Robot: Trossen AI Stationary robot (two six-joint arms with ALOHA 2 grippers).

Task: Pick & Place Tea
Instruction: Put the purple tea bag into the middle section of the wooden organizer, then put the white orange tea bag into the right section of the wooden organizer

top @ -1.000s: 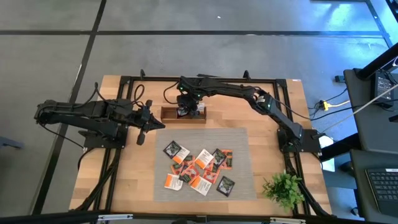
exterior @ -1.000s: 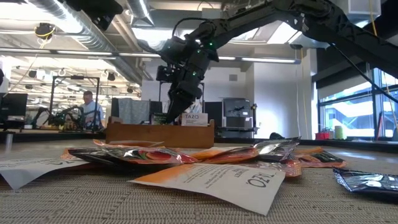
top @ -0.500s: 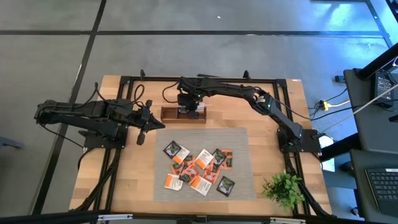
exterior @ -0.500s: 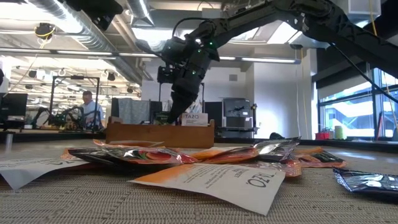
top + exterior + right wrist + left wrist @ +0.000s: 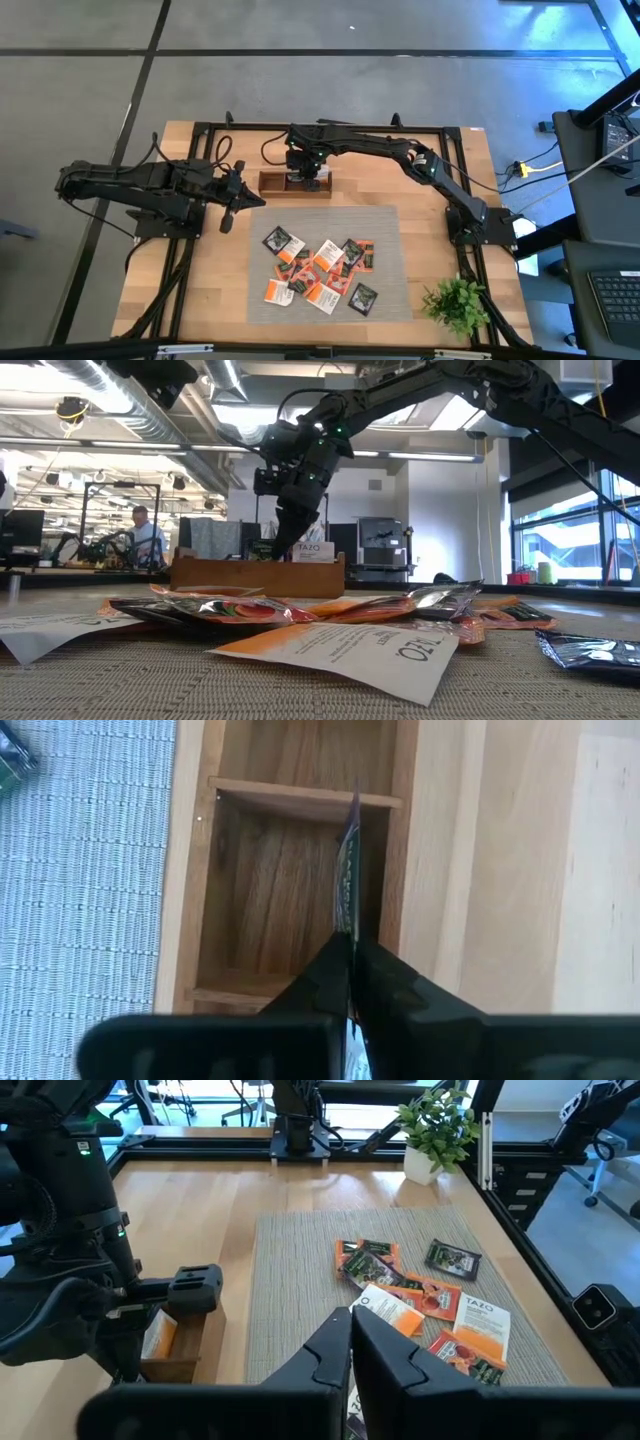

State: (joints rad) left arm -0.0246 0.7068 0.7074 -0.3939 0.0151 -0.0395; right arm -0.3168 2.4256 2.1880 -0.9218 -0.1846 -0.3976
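Observation:
A pile of tea sachets (image 5: 320, 272), orange, white and dark, lies on the grey mat (image 5: 390, 225); it also shows in the left wrist view (image 5: 420, 1295). Beyond the mat stands the wooden tray (image 5: 275, 184). My right gripper (image 5: 303, 176) reaches down over the tray, shut on a dark sachet (image 5: 348, 870) seen edge-on above a compartment. A white sachet (image 5: 314, 550) stands in the tray beside it. My left gripper (image 5: 350, 1325) waits shut above the table's left side. My right gripper pinches the dark sachet between its two fingers (image 5: 325, 970), at the end of the sachet nearest the wrist (image 5: 346, 925). The fingers slant down from above. The sachet stands on edge below them inside the tray's compartment; whether its far end touches the tray, I cannot tell.
The tray's dividers (image 5: 300, 795) and side walls (image 5: 190, 870) close in the compartment. A small green plant (image 5: 458, 300) stands at the near right corner. Bare wood lies left of the mat (image 5: 215, 290). A black frame (image 5: 330, 127) runs round the table's edges.
My right gripper has stayed over the tray and has rolled a little about its own axis, so its fingers show narrower in the low view. The pile of sachets on the mat has not moved.

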